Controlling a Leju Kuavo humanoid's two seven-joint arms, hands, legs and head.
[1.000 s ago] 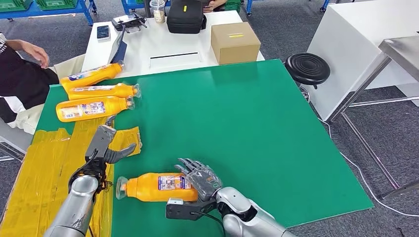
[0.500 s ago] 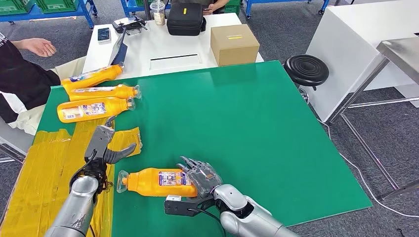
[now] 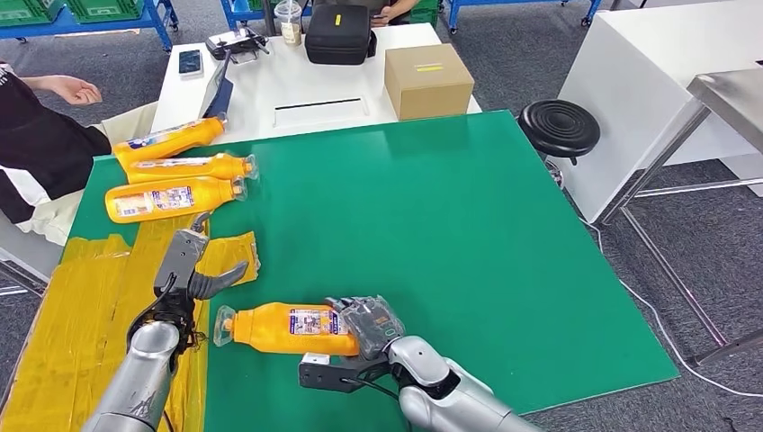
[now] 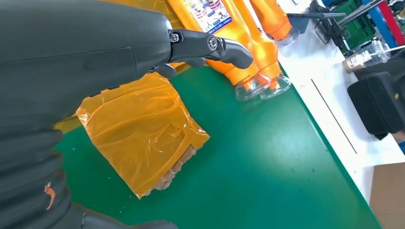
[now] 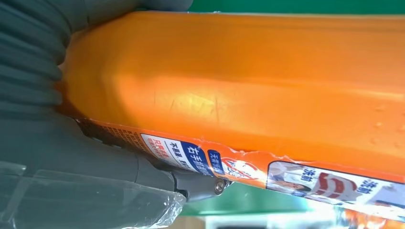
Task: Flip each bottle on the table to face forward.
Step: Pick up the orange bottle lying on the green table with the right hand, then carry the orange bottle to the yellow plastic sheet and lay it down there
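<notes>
Bottle (image 3: 286, 329) shifted, right hand (image 3: 369, 325) curled tighter

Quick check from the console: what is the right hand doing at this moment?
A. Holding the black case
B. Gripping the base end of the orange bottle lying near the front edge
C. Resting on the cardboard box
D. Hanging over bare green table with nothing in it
B: the right hand wraps the base end of the orange bottle, which lies on its side on the green table; the right wrist view shows the fingers against it.
</notes>
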